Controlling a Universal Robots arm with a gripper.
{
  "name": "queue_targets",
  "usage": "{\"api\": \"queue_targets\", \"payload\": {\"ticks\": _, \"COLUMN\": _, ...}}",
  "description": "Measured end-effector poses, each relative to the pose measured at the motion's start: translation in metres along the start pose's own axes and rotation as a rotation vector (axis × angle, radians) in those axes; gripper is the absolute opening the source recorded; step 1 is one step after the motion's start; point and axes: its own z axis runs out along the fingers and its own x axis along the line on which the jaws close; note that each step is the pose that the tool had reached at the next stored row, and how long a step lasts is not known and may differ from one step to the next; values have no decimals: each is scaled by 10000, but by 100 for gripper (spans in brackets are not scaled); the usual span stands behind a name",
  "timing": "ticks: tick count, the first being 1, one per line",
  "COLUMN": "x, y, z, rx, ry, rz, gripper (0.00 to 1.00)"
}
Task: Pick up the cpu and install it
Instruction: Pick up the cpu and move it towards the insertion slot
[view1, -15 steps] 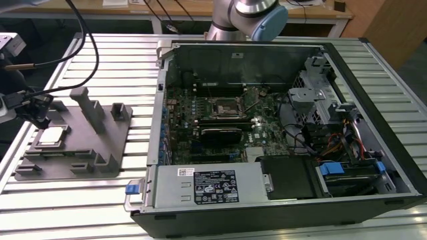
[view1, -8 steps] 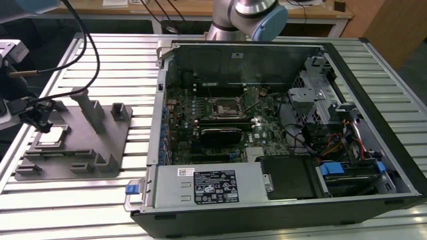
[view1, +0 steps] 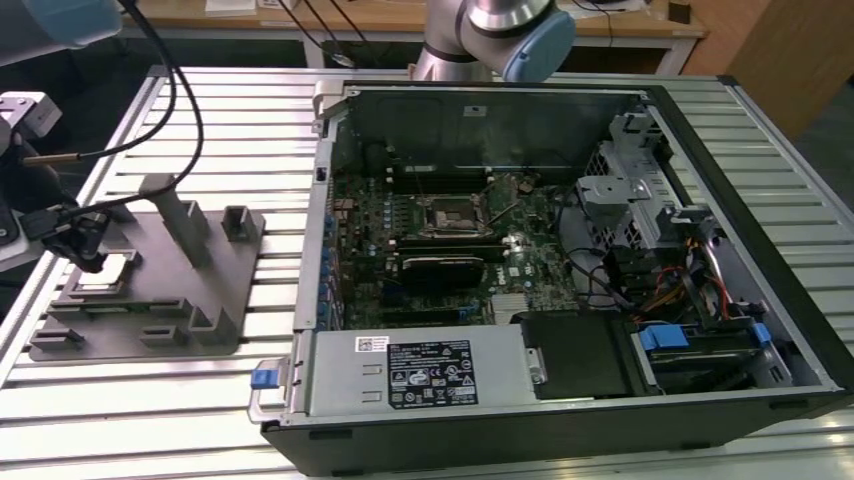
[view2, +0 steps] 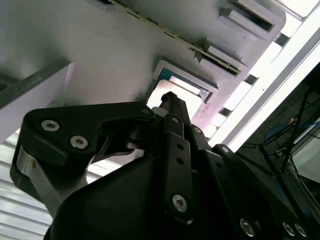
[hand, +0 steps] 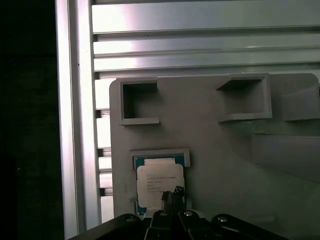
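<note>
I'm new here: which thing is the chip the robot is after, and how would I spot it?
Find the open computer case, then the grey plate beside it on the exterior view's left. In a square pocket near that plate's edge, by the gripper, lies the chip: flat, with a silver top and thin greenish border, unlike the empty pockets nearby.

In the first wrist view the claw (hand: 172, 196) hides one edge of the cpu (hand: 158, 179).
</note>
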Motion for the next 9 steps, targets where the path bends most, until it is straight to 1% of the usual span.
{"api": "queue_targets", "payload": {"ticks": 4, "x": 6, "y": 2, "z": 56, "rx": 6, "ry": 0, "rz": 0, "gripper": 11}}
{"api": "queue_targets", "payload": {"ticks": 9, "x": 10, "y": 25, "z": 91, "rx": 9, "ry": 1, "rz": 1, "gripper": 11}}
